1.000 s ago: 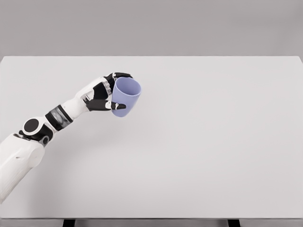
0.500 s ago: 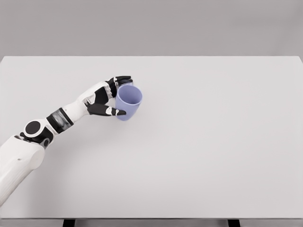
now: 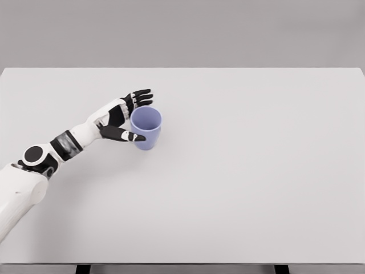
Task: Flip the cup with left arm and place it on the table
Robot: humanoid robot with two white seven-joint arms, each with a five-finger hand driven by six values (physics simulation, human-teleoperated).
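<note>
We see the cup (image 3: 146, 128), a pale lilac tumbler, standing upright on the table (image 3: 251, 171) with its mouth facing up, left of the middle and toward the far half of the white surface; its rim shows as an open oval and its base appears to rest flat on the tabletop, though we cannot be fully sure that it bears its whole weight there.

Just beside it on its left is the left hand (image 3: 122, 117); the fingers (image 3: 141, 95) are spread and fanned out behind the rim, and the thumb lies along the near side of the cup wall, touching it or very nearly so; we read this as a wide, loosened hand that holds nothing, not a grip. The white forearm runs down to the lower left corner of the view; the right arm does not show at all.

As for progress, we judge the flip as done, since the cup is mouth-up, and the placing as all but done, since it sits on the table with the fingers off it; what is left, as far as we can tell, is for the hand to clear away without brushing the wall; the thumb so close to the cup is the one thing that could nudge or tip it on the way out.
</note>
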